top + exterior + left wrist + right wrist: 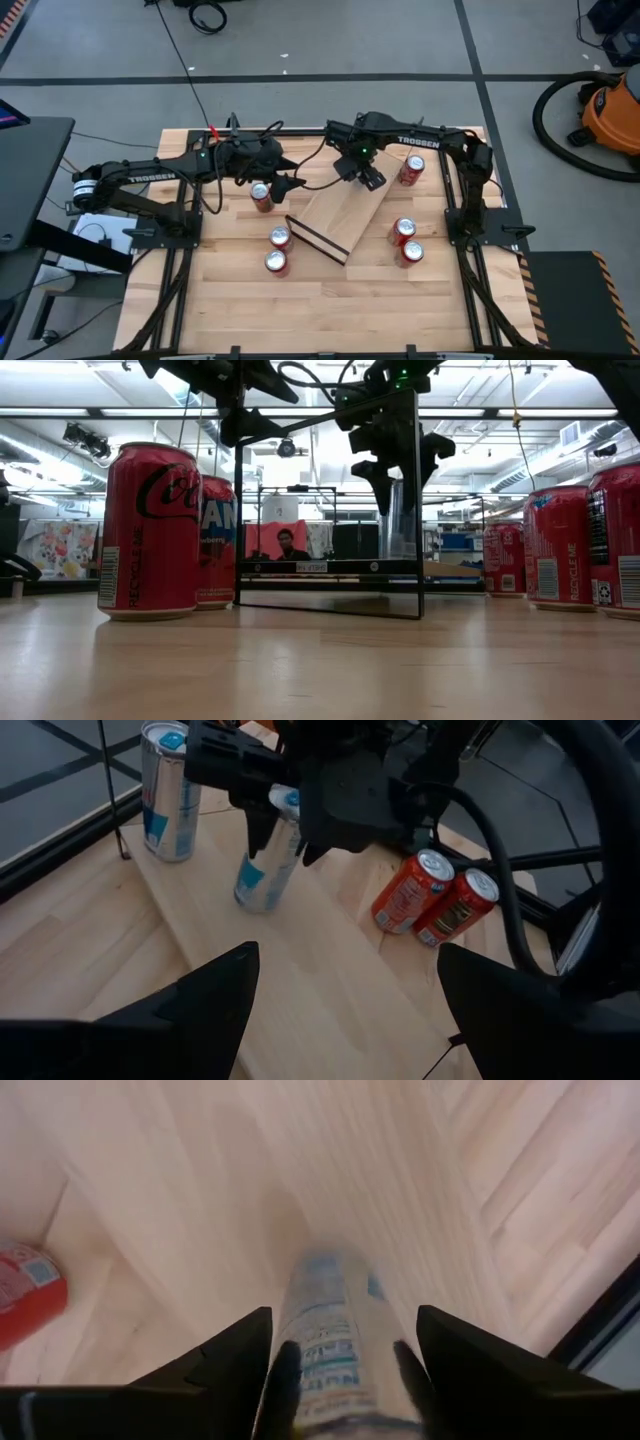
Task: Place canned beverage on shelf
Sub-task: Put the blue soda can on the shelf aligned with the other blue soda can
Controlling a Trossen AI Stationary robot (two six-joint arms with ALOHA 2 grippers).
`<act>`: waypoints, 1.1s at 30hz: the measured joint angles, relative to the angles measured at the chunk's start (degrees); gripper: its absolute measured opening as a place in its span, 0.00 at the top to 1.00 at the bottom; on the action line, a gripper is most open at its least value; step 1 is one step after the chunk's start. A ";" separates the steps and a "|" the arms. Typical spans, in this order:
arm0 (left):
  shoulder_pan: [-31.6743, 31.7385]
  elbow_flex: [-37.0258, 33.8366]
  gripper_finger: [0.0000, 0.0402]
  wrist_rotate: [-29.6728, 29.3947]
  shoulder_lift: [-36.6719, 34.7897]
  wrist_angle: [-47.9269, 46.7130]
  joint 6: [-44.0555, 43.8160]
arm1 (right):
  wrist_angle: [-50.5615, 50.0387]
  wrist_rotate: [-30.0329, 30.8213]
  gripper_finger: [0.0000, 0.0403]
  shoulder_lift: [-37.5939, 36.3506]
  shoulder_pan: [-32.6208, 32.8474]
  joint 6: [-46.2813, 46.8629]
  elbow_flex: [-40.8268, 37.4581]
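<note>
One slim silver-and-blue can (265, 870) is sitting between the fingers of the right gripper (275, 830), which is clasping it near the top, over the middle of the shelf (330, 990). The can is leaning rather than standing straight, with its base at or just above the board; I cannot tell whether it is touching. A second can (165, 790) of the same kind is standing upright near the shelf's far end, well apart from the held one. The left gripper (285, 185) is hovering with its fingers spread wide and empty, off the shelf's left side, just beside a red can (261, 195) on the table (330, 300). To do this step well, the right arm probably needs to be straightening the can until its base is sitting flat on the board before the fingers part. Letting go while it is leaning risks a topple, and a roll towards the two red cans (435, 900) beside the shelf. Opening slowly and lifting straight up should avoid dragging the can along.
</note>
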 joint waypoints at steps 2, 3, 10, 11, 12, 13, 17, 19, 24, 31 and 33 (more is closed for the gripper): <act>0.00 0.00 0.21 0.04 0.00 0.02 0.42 | -0.06 -0.94 0.32 -0.02 0.00 0.18 0.00; 0.00 0.00 0.21 0.03 0.00 0.02 0.50 | -0.04 -1.38 0.31 -0.02 0.00 0.20 0.00; 0.71 0.00 0.21 0.07 0.00 -0.47 0.50 | -0.14 -1.77 0.21 -0.02 0.00 3.86 2.62; 0.89 0.00 0.21 0.07 0.00 -0.59 0.50 | -0.33 -2.20 0.21 -0.02 -0.01 5.10 3.57; 0.98 0.00 0.21 0.07 0.00 -0.74 0.50 | -0.66 -2.86 0.20 -0.02 -0.09 6.42 4.66; 1.04 0.00 0.21 0.07 0.02 -0.90 0.50 | -1.06 -3.36 0.20 -0.02 -0.19 7.91 5.91; 1.55 -0.03 0.21 0.07 -0.78 -2.07 0.46 | -4.06 -4.47 0.20 -1.00 -0.83 14.92 10.01; 1.63 -0.03 0.21 0.07 -1.35 -3.57 0.41 | -6.23 -4.33 0.21 -1.93 -1.23 20.51 11.52; 2.21 -0.07 0.21 0.07 -2.91 -5.83 0.44 | -10.65 -3.22 0.23 -3.26 -3.00 43.57 12.59; 2.86 -0.04 0.21 0.07 -3.08 -5.40 0.46 | -12.05 1.89 0.23 -3.04 -3.98 64.70 11.50; 2.88 -0.04 0.21 0.07 -3.08 -5.47 0.48 | -11.44 1.99 0.23 -3.08 -3.56 65.99 11.37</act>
